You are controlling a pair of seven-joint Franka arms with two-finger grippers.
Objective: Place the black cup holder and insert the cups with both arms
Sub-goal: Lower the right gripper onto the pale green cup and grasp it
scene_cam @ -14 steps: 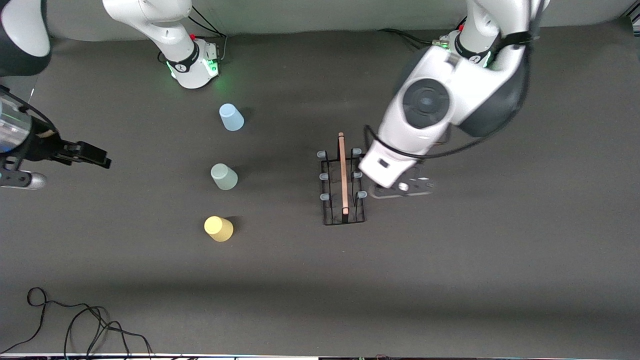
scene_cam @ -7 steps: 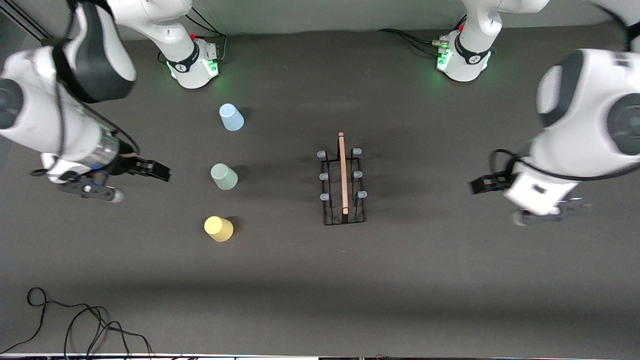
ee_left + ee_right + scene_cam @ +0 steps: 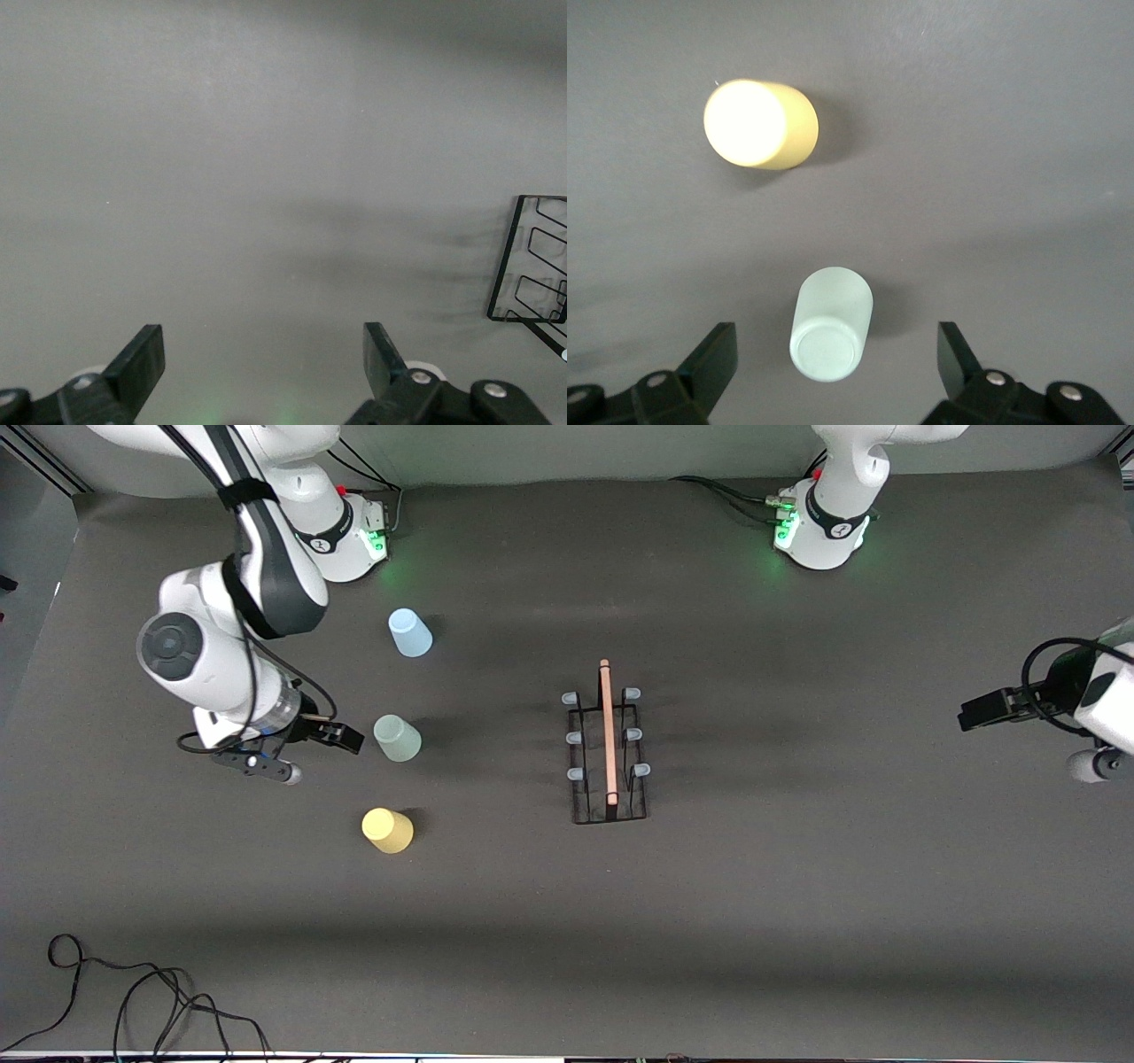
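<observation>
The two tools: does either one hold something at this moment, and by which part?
Nothing is held. The right tool is open beside the grey-green cup, not touching it. The left tool is open over bare table, away from the black cup holder.

The dark table [image 3: 797, 921] is lit evenly and softly from overhead, with only faint, diffuse shadows cast beside the cups and the black cup holder [image 3: 608, 744] — green glow is spread on the mat around both arm bases. In the right wrist view the yellow cup [image 3: 757, 124] is blown out to near white, while the pale grey-green cup [image 3: 830, 323] stays readable. The left wrist view is washed grey and low in contrast — streaky shadows are seen near the rack.
</observation>
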